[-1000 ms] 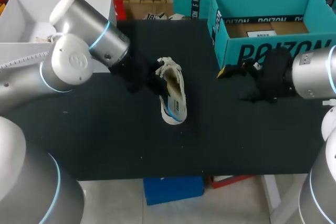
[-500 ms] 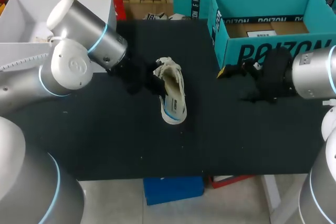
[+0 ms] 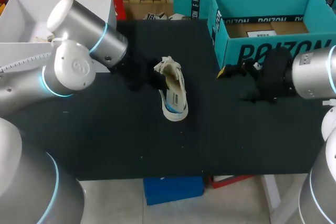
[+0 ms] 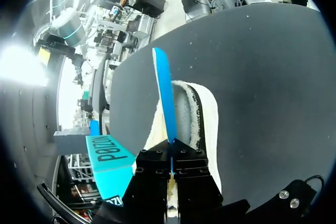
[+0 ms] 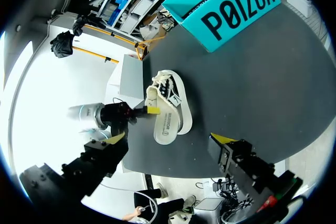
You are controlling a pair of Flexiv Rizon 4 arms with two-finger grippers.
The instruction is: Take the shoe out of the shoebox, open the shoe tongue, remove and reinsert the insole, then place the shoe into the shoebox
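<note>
Shoe lies mid-table, left of the shoebox, nudged slightly rightward over the last second as the left gripper, clamped on the blue insole, works it. The insole step looks underway, the shoe dragging along. The right gripper waits near the box, fingers apart.

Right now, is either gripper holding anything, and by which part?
Left gripper is shut on the blue insole, pinching its near end; right gripper is open, empty.
</note>
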